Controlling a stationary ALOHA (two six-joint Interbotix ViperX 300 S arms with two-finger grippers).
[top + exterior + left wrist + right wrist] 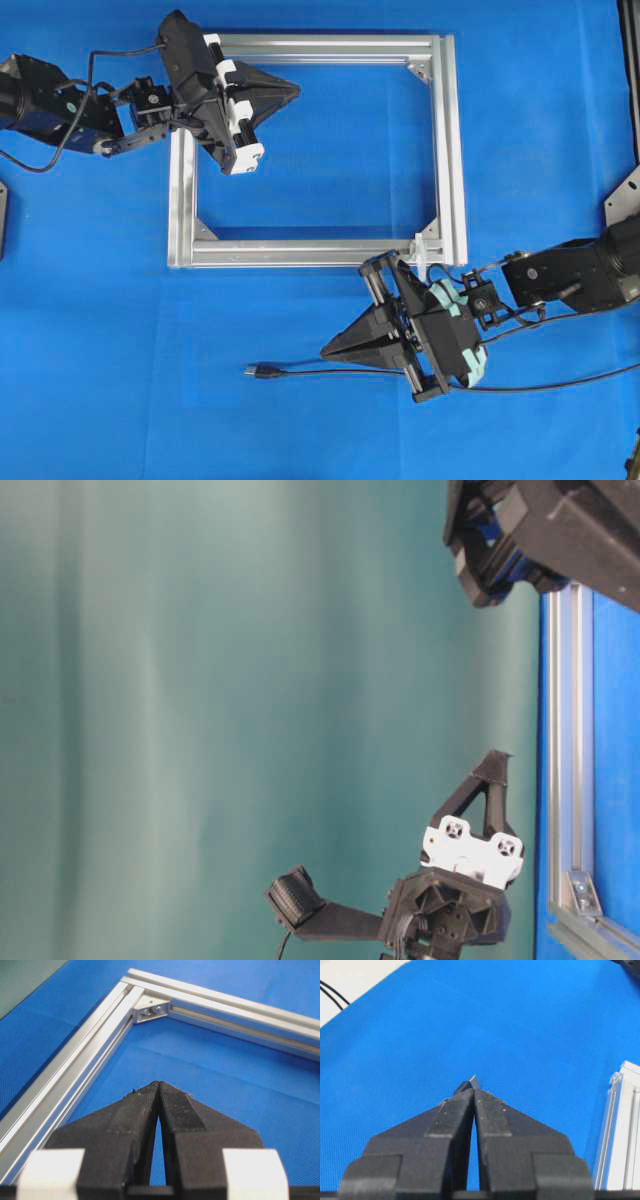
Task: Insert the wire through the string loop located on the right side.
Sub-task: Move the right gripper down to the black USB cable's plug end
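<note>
Wire [330, 371] was seen lying loose on the blue table [100, 400], its small plug [262, 371] pointing left, just beside the tips of the right hand [335, 350]. That hand was closed with nothing in it; the left hand [290, 90] was likewise pressed together and empty, over the aluminium frame [450, 150]. String loop [425, 250] was found at the frame's lower right corner, close behind the right hand. Trouble could be expected there: the thin cable might be pinched badly and slip, or the tiny, limp loop might be brushed aside or flattened by an arm, so that the plug missed it.
</note>
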